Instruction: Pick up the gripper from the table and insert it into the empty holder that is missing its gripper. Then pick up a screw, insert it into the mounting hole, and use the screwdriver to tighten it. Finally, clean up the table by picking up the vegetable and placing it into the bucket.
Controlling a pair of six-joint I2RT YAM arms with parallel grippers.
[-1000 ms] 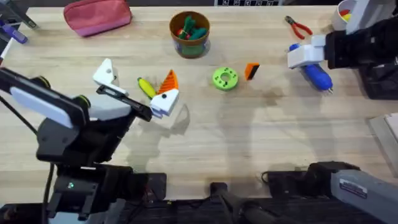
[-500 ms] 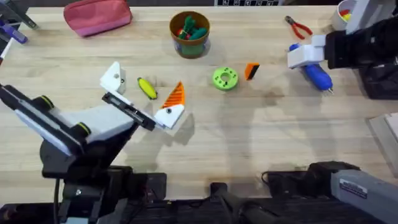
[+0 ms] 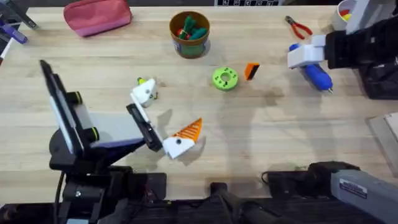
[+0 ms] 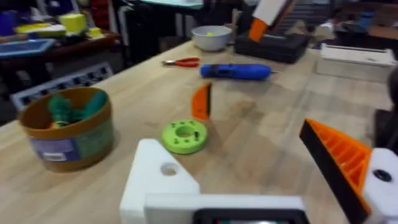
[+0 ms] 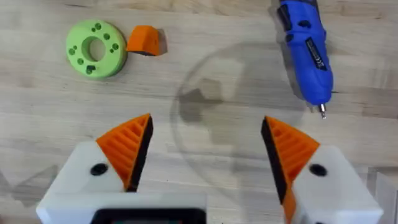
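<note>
Even bright light, soft shadows on table (left-wrist background blurred).

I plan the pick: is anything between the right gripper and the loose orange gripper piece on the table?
Nothing visible. The right gripper is open over bare wood; the orange gripper piece lies ahead, beside the green disc, which sits off that path.

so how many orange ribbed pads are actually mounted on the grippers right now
3: two on the right gripper, one per finger, and one on the left gripper; its other white base, the holder, is bare. None seems hidden.
</note>
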